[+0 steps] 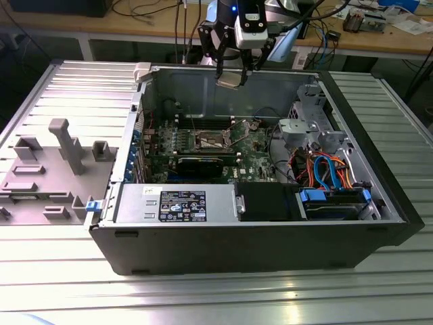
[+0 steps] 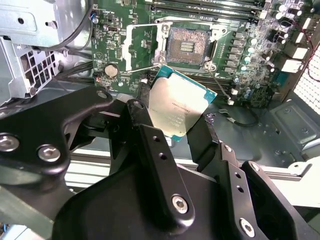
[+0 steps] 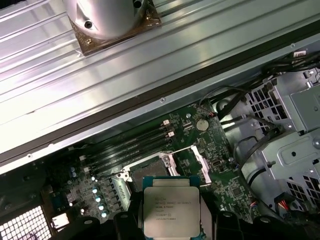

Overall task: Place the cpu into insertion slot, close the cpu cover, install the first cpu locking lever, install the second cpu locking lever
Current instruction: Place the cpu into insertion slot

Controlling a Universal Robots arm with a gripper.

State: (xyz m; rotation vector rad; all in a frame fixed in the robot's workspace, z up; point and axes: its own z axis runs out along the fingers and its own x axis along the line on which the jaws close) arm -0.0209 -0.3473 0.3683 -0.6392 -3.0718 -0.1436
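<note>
The fingers (image 2: 200,137) pinch the cpu (image 2: 180,107) above the empty insertion slot (image 2: 188,46); the cpu cover (image 2: 129,47) stands open, nothing installed yet.

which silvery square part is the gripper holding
The cpu, the solid-topped chip pinched in the gripper; the cpu cover, a cut-out frame, is open beside the insertion slot.

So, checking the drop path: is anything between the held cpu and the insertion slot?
Nothing: in the exterior view the cpu, in the gripper, hangs above the insertion slot with bare air between.
</note>
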